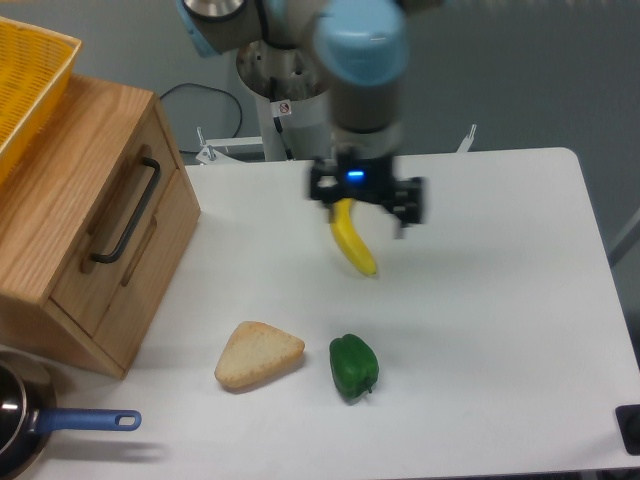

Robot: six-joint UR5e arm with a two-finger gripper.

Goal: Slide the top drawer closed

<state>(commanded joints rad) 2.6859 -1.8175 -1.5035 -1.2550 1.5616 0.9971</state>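
The top drawer is in the light-oak cabinet at the left, and its front carries a thin black bar handle. The front seems to stand out slightly from the lower drawer front, which has no black handle. My gripper hangs over the middle of the table, well right of the cabinet, and is blurred by motion. A yellow banana lies directly under it, its upper end hidden by the gripper body. The fingers are blurred, but they are open; I cannot tell whether they touch the banana.
A piece of bread and a green pepper lie near the front of the white table. A pan with a blue handle sits at the front left. A yellow basket rests on the cabinet top.
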